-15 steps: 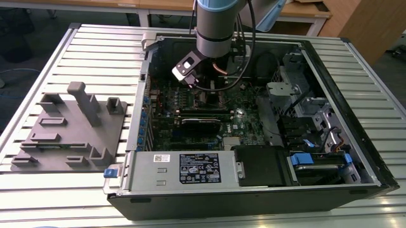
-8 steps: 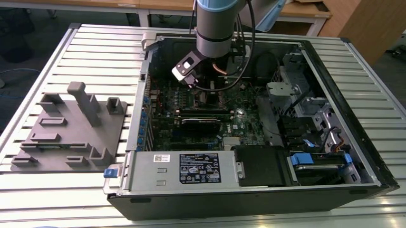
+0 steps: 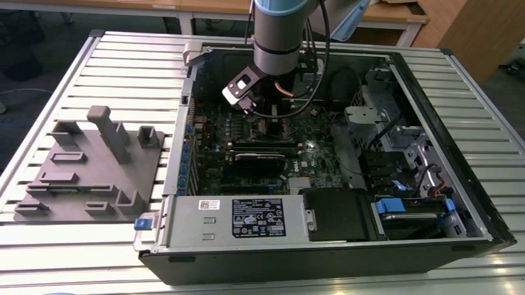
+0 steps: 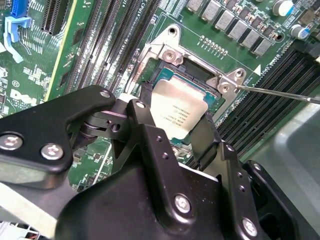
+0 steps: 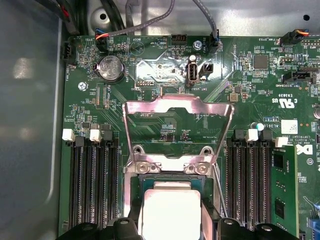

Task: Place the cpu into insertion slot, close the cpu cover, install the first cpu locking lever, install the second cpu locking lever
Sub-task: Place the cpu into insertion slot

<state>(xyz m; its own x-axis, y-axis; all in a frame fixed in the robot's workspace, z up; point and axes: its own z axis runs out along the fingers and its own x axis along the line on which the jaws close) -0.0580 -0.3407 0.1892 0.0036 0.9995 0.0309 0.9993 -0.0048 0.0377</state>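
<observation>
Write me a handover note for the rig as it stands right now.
Tool: shut on the cpu, fingers on two opposite edges.
Cpu: at the insertion slot, within its metal frame; cannot tell if fully seated.
Cpu cover: open, swung back over the board.
Locking levers: two thin rods seen, unlatched, sticking out beside the socket.
Done: cpu is at the slot.
Left: cover not closed, neither lever installed.

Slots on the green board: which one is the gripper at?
The square, silver-framed insertion slot, between the long black slots; gripper holds the cpu there.
</observation>
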